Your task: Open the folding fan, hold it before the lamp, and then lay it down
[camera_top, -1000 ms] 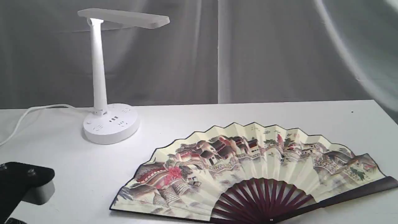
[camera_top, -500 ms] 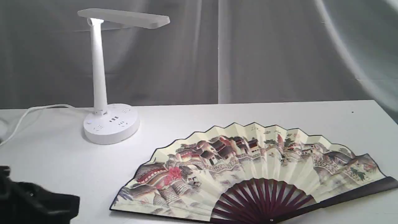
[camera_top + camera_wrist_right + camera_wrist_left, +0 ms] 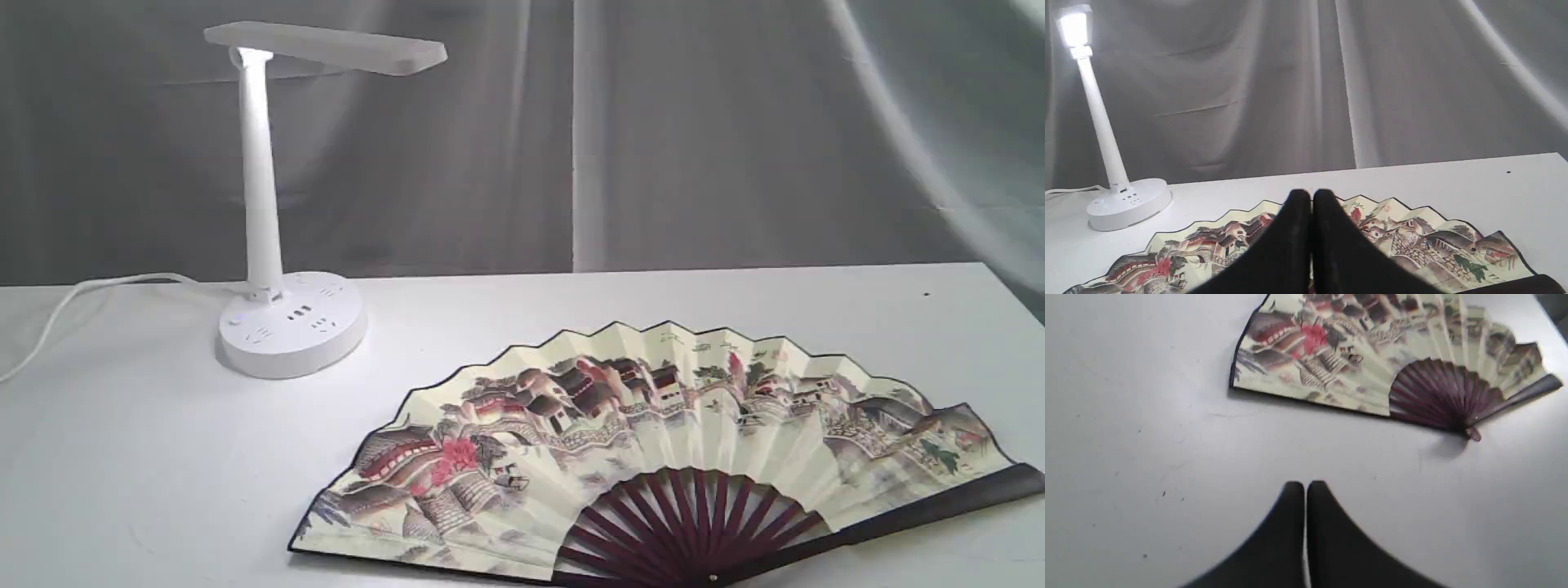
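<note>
Spreading under everything, the white worktop (image 3: 571, 302) is the biggest thing, w/ a grey curtain (image 3: 735, 122) hung behind it.

Next, the folding fan (image 3: 653, 433) is fully open and lies flat, painted side up, on the right-front part of the worktop in the ext. view. It is well apart from the lamp (image 3: 260, 204). Its pleats spread to nearly a half-circle. The maroon ribs (image 3: 694, 514) meet at the pivot (image 3: 1472, 433) by the near edge, and one guard stick (image 3: 939, 498) runs out to the right. Nothing grips it. Flat and unheld, it reads to me as already laid down, i.e. the task is at or v. near its end.

The lamp stands upright at back left w/ its head (image 3: 326, 45) lit. Its round base (image 3: 291, 327) sits flat and its cord (image 3: 73, 298) trails off left. It is prob. set back there so a raised fan has room in front of it.

Then the left hand (image 3: 1305, 488) has its fingers pressed together w/ nothing between them. It is over bare worktop, apart from the fan's ribbed edge.

The right hand (image 3: 1312, 196) is likewise pinched closed and empty, above the fan's near side and pointing at the curtain. It is well clear of the paper. The ext. view shows neither arm near the fan, prob. because nothing is left to grip.
</note>
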